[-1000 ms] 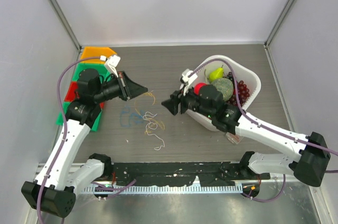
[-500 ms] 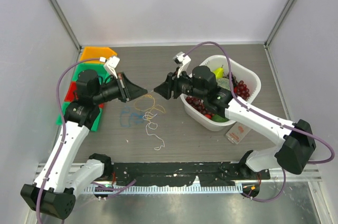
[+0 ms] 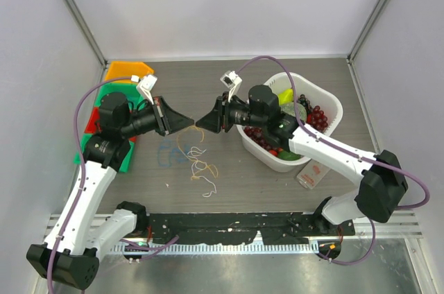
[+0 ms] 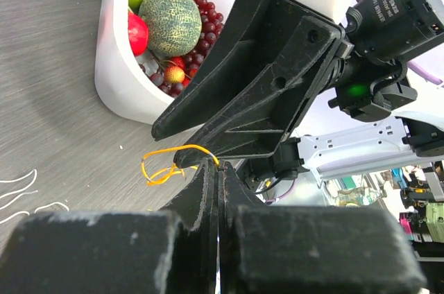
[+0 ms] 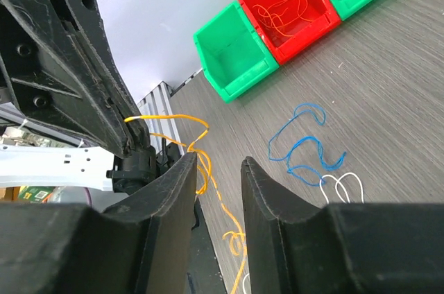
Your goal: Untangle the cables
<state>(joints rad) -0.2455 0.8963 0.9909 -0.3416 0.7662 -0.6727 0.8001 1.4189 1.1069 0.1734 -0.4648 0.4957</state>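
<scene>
Right pincer [image 3: 201,122] was brought up to the left pincer [image 3: 189,122].
Left was clamped on the orange cable [image 4: 177,150]; right was narrowly parted beside it.

**Orange cable [image 5: 171,117] hangs from left gripper**
Pinched at the left gripper [image 5: 119,132] tip, it drops beside the right gripper [image 5: 219,162] and its parted fingers; a blue cable [image 5: 305,144] and a white cable [image 5: 340,184] lie on the table [image 5: 392,89] near a green bin [image 5: 232,51] and a red bin [image 5: 288,4].

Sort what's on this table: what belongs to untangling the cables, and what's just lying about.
Job: orange cable pinched in the left hand, blue cable, white cable, right hand.
Lying about: fruit basket, packet, coloured bins.
</scene>
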